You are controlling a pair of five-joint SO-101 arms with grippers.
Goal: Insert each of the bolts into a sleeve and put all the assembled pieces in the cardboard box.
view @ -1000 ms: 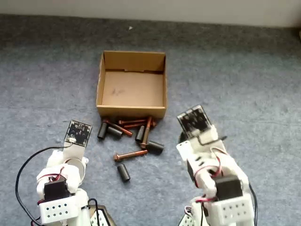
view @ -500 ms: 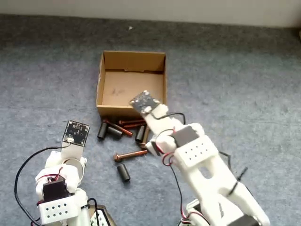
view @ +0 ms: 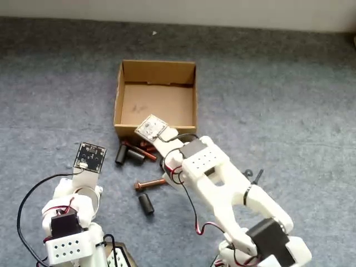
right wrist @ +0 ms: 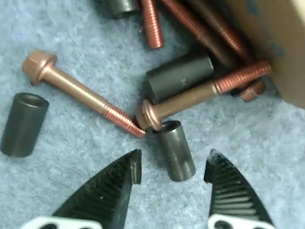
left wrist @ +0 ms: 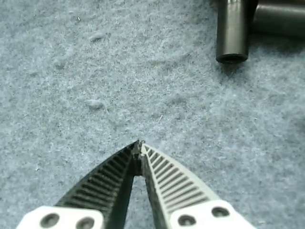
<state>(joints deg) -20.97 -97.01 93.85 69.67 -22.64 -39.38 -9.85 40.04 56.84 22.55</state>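
Note:
The cardboard box (view: 156, 94) stands open and holds nothing. Just in front of it lie several copper bolts and dark sleeves in a loose pile. My right arm (view: 194, 161) stretches over that pile. The right gripper (right wrist: 174, 167) is open, and a short dark sleeve (right wrist: 176, 150) lies on the carpet between its fingertips. A bolt (right wrist: 81, 90) and another sleeve (right wrist: 24, 124) lie close by. Farther off, a second bolt (right wrist: 200, 95) rests against a sleeve (right wrist: 178, 76) by the box wall (right wrist: 271, 28). My left gripper (left wrist: 139, 148) is shut over bare carpet, away from a sleeve (left wrist: 232, 31).
Grey carpet covers the whole table. One bolt (view: 149, 183) and one sleeve (view: 146, 203) lie apart from the pile, nearer the arm bases. The left arm (view: 83, 183) sits low at the front left. Open carpet lies to the right of the box.
My right arm has swung from the front right, forward and to the left, until it is over the pile in front of the box. The left arm has stayed put.

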